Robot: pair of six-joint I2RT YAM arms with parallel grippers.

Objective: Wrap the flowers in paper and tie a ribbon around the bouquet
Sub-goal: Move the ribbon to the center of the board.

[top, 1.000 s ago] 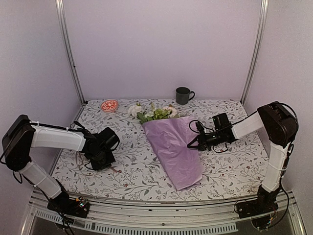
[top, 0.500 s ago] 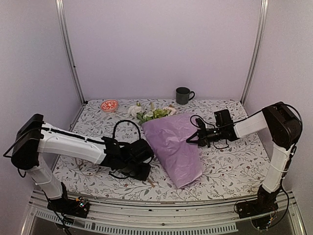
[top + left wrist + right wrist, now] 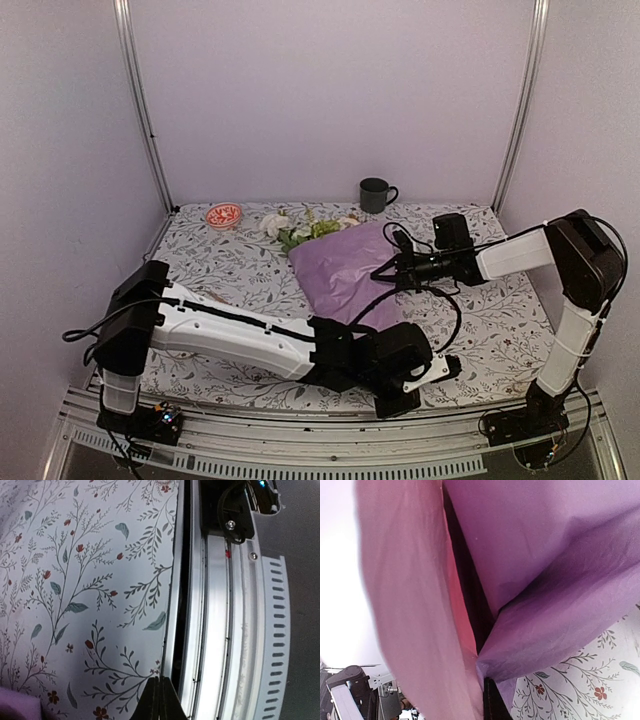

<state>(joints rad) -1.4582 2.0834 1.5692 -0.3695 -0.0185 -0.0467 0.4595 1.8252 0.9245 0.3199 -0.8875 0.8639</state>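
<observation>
left arm (image 3: 240, 335): stretched low along the near edge of the desk (image 3: 490, 330), from the near left corner to right of centre, crossing in front of the near end of the paper.
left end effector (image 3: 160, 695): fingers pressed together. The tips sit over the desk's near edge, right where the floral cloth (image 3: 85, 580) meets the aluminium rail (image 3: 215, 630). A bit of lilac paper shows close beside them in the left wrist view.
right end effector (image 3: 382, 274): fingers together, clamped on the right-hand edge of the paper. It points left toward the desk's centre and holds that edge lifted off the cloth.
paper (image 3: 340, 270): a lilac sheet folded over the stems in the middle of the desk. It runs from near the back edge at centre toward the near edge at right. Its near end is hidden behind the left arm. In the right wrist view two layers meet in a crease just ahead of the fingertips, with a dark gap between them.
flowers (image 3: 305, 230): white and pale pink blooms with green sprigs stick out of the paper's far end near the back edge. The stalks are covered by the sheet.
mug (image 3: 375, 194): dark, upright at the back edge, right of the blooms and apart from them.
bowl (image 3: 224, 215): small, red and white, by the back left corner.
</observation>
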